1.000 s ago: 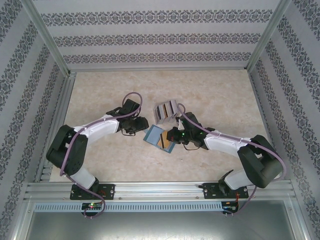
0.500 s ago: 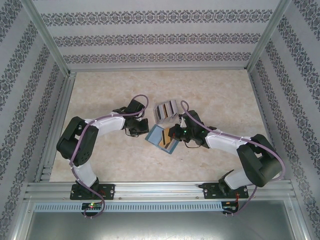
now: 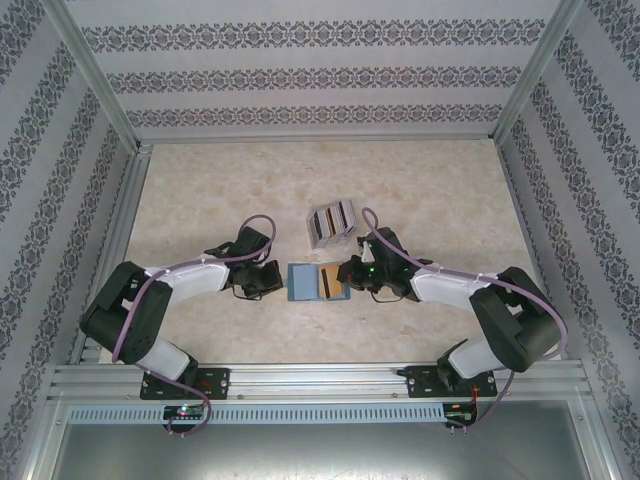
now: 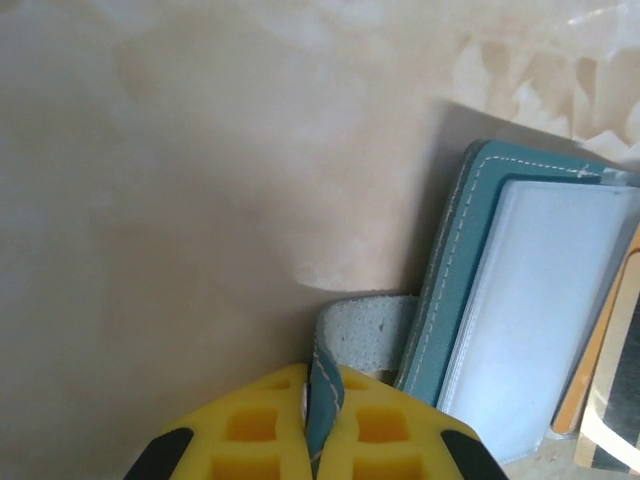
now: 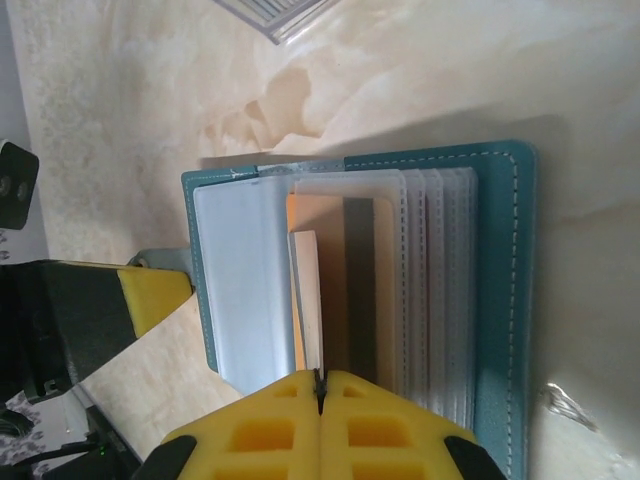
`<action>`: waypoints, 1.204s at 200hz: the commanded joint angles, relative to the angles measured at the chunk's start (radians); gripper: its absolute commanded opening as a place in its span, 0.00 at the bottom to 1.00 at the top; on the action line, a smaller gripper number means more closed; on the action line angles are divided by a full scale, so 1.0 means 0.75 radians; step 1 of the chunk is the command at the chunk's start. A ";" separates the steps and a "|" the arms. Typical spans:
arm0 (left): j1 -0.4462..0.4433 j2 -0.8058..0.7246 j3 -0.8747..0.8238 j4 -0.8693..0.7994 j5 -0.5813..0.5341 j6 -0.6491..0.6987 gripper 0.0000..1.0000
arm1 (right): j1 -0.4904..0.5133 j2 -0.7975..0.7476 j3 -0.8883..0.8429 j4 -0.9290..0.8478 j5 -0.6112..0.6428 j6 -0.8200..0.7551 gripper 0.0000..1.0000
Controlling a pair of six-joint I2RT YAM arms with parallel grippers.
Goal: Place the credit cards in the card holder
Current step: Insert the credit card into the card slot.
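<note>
Card holder [image 3: 305,281] lying open mid-desk [image 3: 200,190], one gripper pinching it from each side.
Desk is carrying the teal card holder between the two arms, pale pockets facing up. Grey slotted rack [image 3: 316,236] is standing just behind it, credit cards [image 3: 338,216] sitting upright in its slots. An orange-brown card [image 5: 350,290] with a dark stripe is lying in the holder's pockets. Left gripper [image 4: 322,395] is clamping fully closed on the holder's closure strap [image 4: 365,332]. Right gripper [image 5: 320,385] is pinching closed on a thin pale leaf [image 5: 305,290] seen edge-on; card or pocket sleeve, can't tell.
</note>
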 commanded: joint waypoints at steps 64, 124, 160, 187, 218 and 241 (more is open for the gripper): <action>-0.004 -0.012 0.006 0.015 -0.024 -0.033 0.00 | 0.009 0.159 0.025 0.165 -0.112 0.022 0.00; -0.004 0.015 0.005 0.036 -0.015 -0.034 0.00 | 0.013 0.256 0.059 0.241 -0.164 0.010 0.00; -0.003 0.011 0.038 -0.025 -0.035 -0.007 0.00 | 0.009 0.185 0.040 0.247 -0.196 0.015 0.00; 0.000 -0.020 0.074 -0.136 -0.099 0.030 0.00 | -0.009 0.113 0.042 0.180 -0.197 -0.010 0.00; 0.003 -0.061 0.103 -0.233 -0.173 0.050 0.00 | -0.016 0.097 0.049 0.172 -0.202 -0.015 0.00; 0.000 -0.050 0.104 -0.205 -0.135 0.038 0.00 | -0.013 0.149 0.068 0.191 -0.201 -0.016 0.00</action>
